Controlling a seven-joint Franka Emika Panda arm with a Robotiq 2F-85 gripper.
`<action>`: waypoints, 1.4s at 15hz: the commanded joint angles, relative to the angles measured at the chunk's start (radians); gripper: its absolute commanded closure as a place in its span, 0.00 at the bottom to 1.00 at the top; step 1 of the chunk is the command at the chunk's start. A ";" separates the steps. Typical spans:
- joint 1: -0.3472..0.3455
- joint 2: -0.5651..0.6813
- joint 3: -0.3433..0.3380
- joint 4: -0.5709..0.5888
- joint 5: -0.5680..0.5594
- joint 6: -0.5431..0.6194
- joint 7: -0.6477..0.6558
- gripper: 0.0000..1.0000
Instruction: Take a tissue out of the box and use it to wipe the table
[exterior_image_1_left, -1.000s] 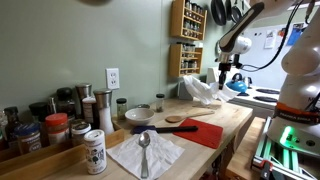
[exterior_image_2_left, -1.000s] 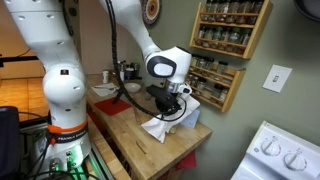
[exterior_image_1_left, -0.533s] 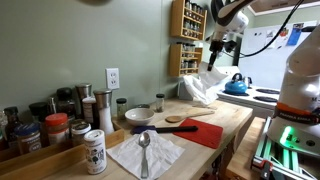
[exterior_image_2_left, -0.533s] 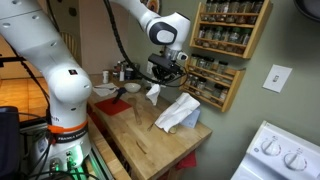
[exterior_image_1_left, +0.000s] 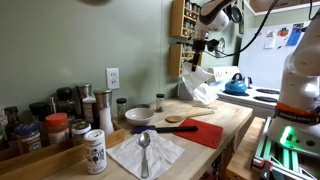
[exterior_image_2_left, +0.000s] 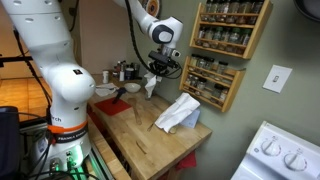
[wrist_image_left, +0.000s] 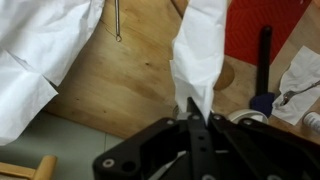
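Pinching the tissue (wrist_image_left: 200, 50) — tool (wrist_image_left: 197, 112) above the table (wrist_image_left: 125, 90).

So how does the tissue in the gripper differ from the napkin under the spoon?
The tissue hangs in the air, pinched by the gripper; the napkin lies on the table. The tissue is drawn into a narrow, creased strip; the napkin is spread out flat. The napkin carries a spoon; the tissue carries nothing. Both are white and thin.
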 joint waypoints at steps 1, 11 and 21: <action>-0.015 0.016 0.015 0.010 0.005 -0.003 -0.003 0.99; 0.002 0.106 0.083 0.000 0.012 0.123 0.061 1.00; -0.009 0.304 0.147 0.011 -0.005 0.220 0.081 1.00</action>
